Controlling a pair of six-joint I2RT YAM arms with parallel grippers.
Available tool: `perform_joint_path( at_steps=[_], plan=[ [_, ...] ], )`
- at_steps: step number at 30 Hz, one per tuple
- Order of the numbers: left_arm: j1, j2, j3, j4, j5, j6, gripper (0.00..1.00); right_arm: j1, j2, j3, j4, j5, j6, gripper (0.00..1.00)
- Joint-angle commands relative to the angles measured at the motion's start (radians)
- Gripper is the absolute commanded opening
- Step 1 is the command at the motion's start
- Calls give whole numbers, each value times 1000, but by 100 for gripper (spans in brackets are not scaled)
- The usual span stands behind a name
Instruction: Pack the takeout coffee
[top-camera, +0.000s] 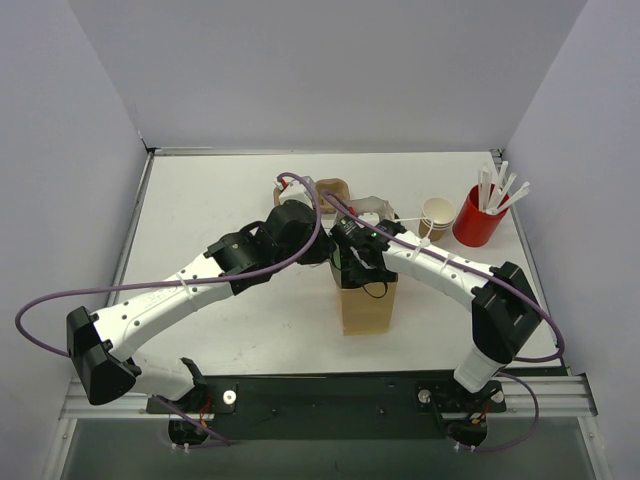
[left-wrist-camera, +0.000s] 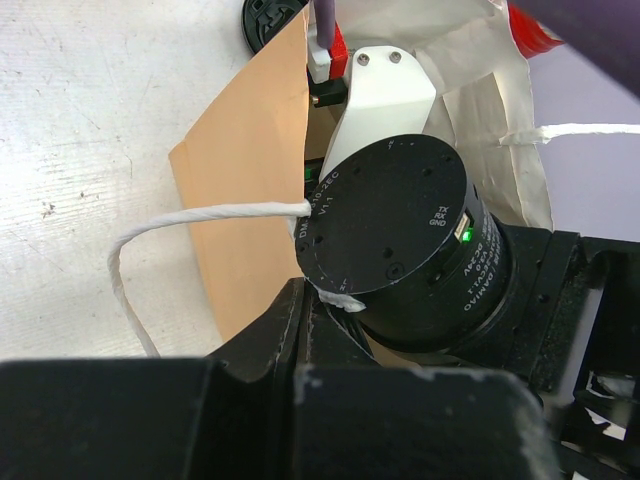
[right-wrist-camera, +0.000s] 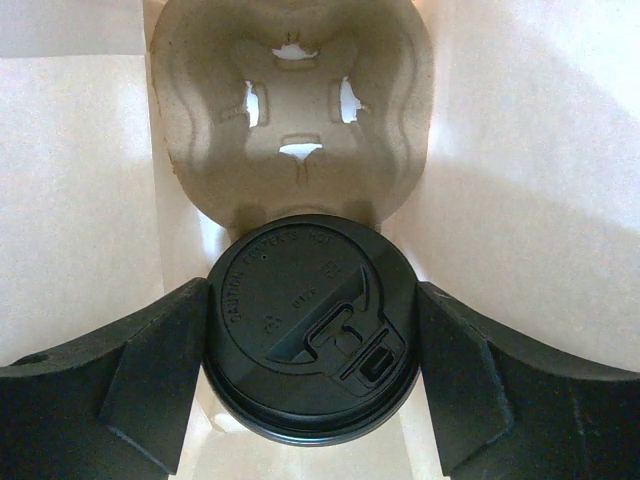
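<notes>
Coffee (right-wrist-camera: 300, 300): only its round black lid shows. In the right wrist view it lies low in the frame, inside the bag (top-camera: 368, 310), with tan paper walls at 9 and 3 o'clock. The cup body under the lid is hidden.

Right gripper (right-wrist-camera: 312, 350): the jaws stand wide. One black finger (right-wrist-camera: 150, 380) is against the lid at 9 o'clock and the other against it at 3 o'clock, so the coffee is clasped between them.

Tray (right-wrist-camera: 290, 110): a moulded pulp cup holder at 12 o'clock of the lid, its near edge touching or just under the lid's rim.

Bag: upright on the table (top-camera: 200, 200), near the middle, with the right arm reaching into its open top from 3 o'clock.

Left gripper (left-wrist-camera: 300, 320): the jaws are fully closed at the bag's rim, reached from 9 o'clock. A white cord (left-wrist-camera: 200, 215) handle loops out toward 9 o'clock and runs back to the fingers. Whether paper or cord is pinched cannot be told.

Right wrist (left-wrist-camera: 390, 230): its round black housing fills the centre of the left wrist view, just beside the bag's edge.

Cups (top-camera: 437, 213): an unlidded tan stack at 2 o'clock of the bag. A red cup (top-camera: 475, 228) of white sticks (top-camera: 500, 190) stands just beside it at 3 o'clock.
</notes>
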Motion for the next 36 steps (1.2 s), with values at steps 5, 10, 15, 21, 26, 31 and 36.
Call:
perform_joint_path(
  at_steps=[5, 10, 15, 21, 26, 31, 36],
  plan=[
    [-12, -18, 54, 28, 24, -2, 0, 5, 93, -89, -127, -39, 34, 44],
    [-12, -13, 58, 25, 25, 0, 0, 4, 67, -54, -159, -29, 29, 47],
    [-12, -10, 63, 22, 25, 0, 0, 4, 50, -29, -185, -25, 28, 50],
    [-12, -10, 66, 20, 25, 1, 0, 4, 39, -10, -206, -22, 26, 55],
    [-12, -8, 66, 20, 27, 1, 0, 5, 25, 0, -219, -22, 29, 65],
    [-12, -5, 75, 17, 27, 4, 0, 4, 16, 12, -228, -23, 29, 71],
    [-14, -2, 83, 11, 25, 9, 0, 4, 5, 30, -236, -23, 26, 76]
  ],
)
